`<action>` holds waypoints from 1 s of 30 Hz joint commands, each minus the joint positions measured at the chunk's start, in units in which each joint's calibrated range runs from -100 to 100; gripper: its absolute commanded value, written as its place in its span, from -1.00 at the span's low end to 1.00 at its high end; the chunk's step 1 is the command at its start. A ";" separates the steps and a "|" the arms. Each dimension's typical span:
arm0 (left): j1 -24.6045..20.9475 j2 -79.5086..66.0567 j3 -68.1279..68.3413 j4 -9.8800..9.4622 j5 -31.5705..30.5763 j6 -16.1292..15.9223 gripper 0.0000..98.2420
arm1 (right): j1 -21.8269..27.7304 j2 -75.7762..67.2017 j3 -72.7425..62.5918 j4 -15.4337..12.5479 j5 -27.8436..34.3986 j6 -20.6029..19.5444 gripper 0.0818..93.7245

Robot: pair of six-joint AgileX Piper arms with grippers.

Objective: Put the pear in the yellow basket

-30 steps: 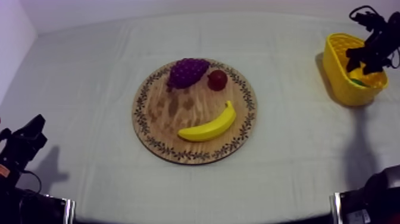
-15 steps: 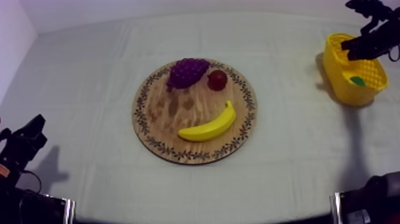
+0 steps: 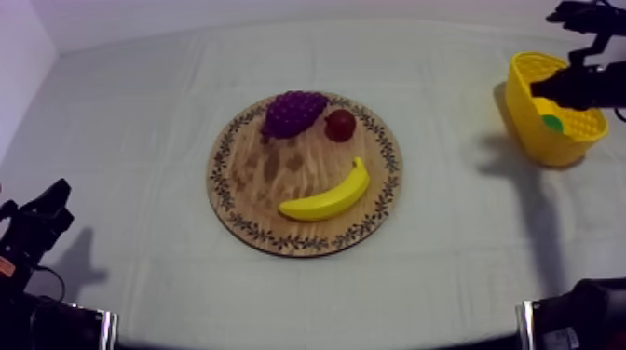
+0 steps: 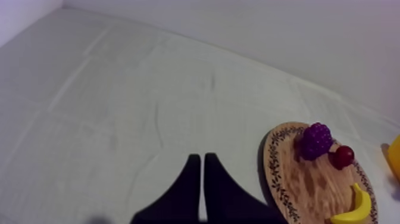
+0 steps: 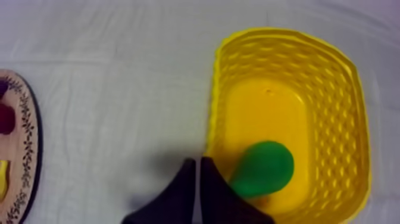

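Top view: one wooden board (image 3: 270, 177) bears one grape bunch (image 3: 292, 113), one small red fruit (image 3: 340, 125) and one banana (image 3: 328, 195); one pear (image 3: 553, 122) lies in one yellow basket (image 3: 545, 144). Left wrist view: left hand (image 4: 199, 159) closed, empty. Right wrist view: right hand (image 5: 196, 162) closed, empty, beside the pear.

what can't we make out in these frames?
- Top view: the pear is a small green patch in the yellow basket, too small to tell how it lies.
- Right wrist view: the wooden board is cut off by the frame edge; the right tool covers the pear's near edge.
- Left wrist view: the banana is cut off by the edge.
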 commanded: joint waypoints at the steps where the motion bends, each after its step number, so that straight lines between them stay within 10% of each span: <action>1: 0.01 0.00 0.02 -0.02 0.01 0.01 -1.00 | -0.43 -8.77 8.47 -0.12 -3.12 0.48 -1.00; 15: 0.01 0.00 0.02 -0.02 0.01 0.02 -1.00 | -1.95 -44.98 36.50 -8.47 -6.78 10.75 -1.00; 30: 0.01 0.00 0.02 -0.02 0.01 0.00 -1.00 | -4.10 -71.57 39.90 2.78 12.55 -4.93 -0.97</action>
